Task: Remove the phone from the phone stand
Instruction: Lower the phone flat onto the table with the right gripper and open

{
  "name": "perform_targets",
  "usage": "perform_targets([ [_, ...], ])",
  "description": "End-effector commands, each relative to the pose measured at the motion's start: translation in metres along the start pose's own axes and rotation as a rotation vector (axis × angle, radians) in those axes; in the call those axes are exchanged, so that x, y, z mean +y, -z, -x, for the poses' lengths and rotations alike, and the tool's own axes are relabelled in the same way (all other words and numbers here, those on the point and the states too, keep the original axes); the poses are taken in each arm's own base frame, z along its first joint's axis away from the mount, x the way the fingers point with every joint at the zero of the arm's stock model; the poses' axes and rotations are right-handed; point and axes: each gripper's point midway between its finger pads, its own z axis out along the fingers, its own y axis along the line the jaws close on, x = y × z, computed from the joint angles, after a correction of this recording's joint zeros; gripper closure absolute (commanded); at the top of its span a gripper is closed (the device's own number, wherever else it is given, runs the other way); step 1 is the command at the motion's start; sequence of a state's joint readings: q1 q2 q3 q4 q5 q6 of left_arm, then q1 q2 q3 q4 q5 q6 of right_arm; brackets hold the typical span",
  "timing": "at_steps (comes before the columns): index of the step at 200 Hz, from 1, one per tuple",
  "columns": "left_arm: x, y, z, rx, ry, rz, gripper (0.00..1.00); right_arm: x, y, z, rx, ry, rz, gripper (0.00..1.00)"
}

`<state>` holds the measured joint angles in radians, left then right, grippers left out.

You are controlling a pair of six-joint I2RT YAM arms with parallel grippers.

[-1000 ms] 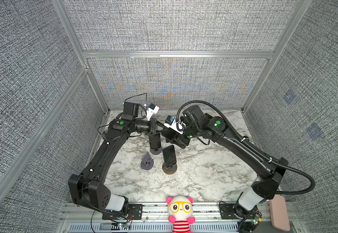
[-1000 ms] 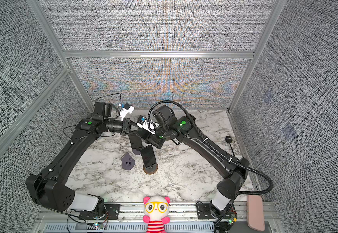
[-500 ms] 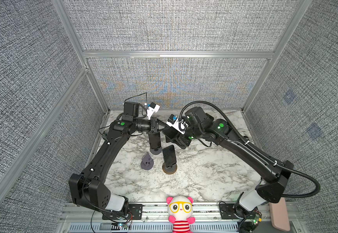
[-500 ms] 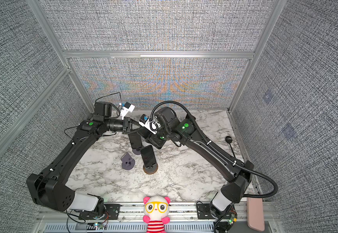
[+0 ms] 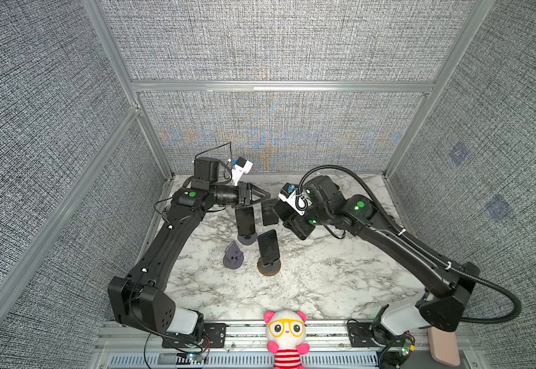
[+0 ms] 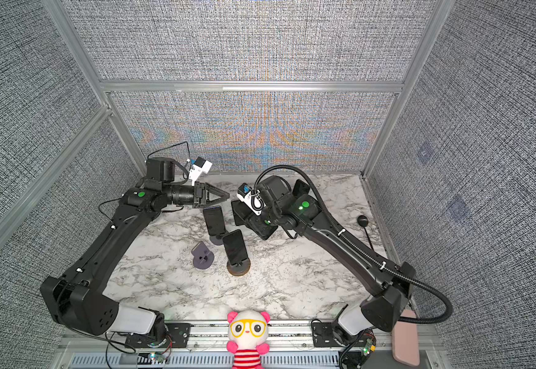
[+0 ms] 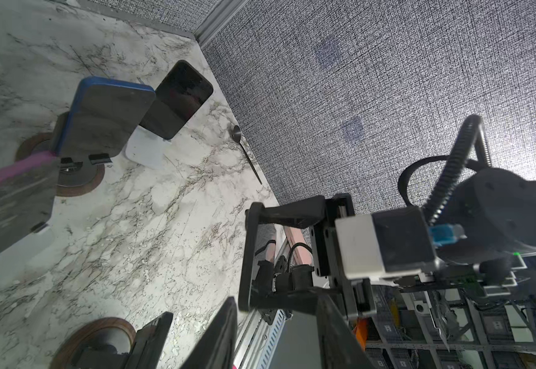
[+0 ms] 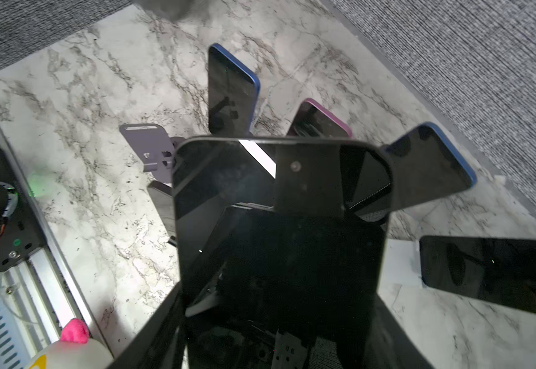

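My right gripper (image 5: 278, 211) (image 8: 282, 294) is shut on a black phone (image 5: 269, 213) (image 8: 279, 198), gripping it across its width and holding it above the marble table. The phone shows edge-on (image 7: 247, 255) in the left wrist view. My left gripper (image 5: 264, 198) (image 6: 223, 196) (image 7: 277, 306) hangs open just left of that phone with nothing between its fingers. An empty purple phone stand (image 5: 233, 255) (image 8: 146, 147) stands near the table's middle. Beside it, two more phones rest on stands: one on a grey base (image 5: 245, 222), one on a brown round base (image 5: 268, 246).
Further phones on stands sit behind the right arm: a blue one (image 7: 100, 121), a black one on a white stand (image 7: 177, 99) and a pink-edged one (image 8: 319, 123). A thin black rod (image 6: 364, 223) lies at the right edge. A plush toy (image 5: 285, 332) sits on the front rail.
My left gripper's jaws have spread from shut to open beside the phone. The right arm has shifted slightly, keeping the phone in its grip.
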<state>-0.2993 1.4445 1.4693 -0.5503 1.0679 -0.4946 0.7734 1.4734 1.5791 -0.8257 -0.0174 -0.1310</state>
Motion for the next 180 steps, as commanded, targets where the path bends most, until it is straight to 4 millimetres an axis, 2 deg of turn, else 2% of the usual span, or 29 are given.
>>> perform_targets([
  [1,0.001,0.003,0.003,-0.006,-0.037,0.013,0.56,-0.014,0.011,-0.009,-0.003,-0.095,-0.072,0.75],
  [43,0.014,0.024,0.018,-0.06,-0.057,0.071,0.56,-0.038,0.017,-0.057,0.063,-0.357,-0.209,0.83],
  [66,0.035,0.043,0.023,-0.085,-0.102,0.23,0.56,-0.046,0.015,-0.075,0.07,-0.552,-0.266,0.93],
  [78,0.05,0.05,0.023,-0.085,-0.134,0.339,0.56,-0.048,0.011,-0.084,0.081,-0.64,-0.293,0.95],
  [100,0.069,0.057,0.021,-0.074,-0.162,0.437,0.56,-0.049,-0.003,-0.097,0.119,-0.745,-0.323,1.0],
  [116,0.079,0.059,0.019,-0.072,-0.161,0.475,0.56,-0.047,-0.016,-0.107,0.161,-0.812,-0.335,1.0],
  [146,0.09,0.061,0.022,-0.091,-0.18,0.51,0.55,-0.04,-0.042,-0.115,0.223,-0.933,-0.334,1.0],
  [180,0.098,0.066,0.018,-0.104,-0.195,0.525,0.56,-0.032,-0.078,-0.125,0.322,-0.936,-0.322,1.0],
])
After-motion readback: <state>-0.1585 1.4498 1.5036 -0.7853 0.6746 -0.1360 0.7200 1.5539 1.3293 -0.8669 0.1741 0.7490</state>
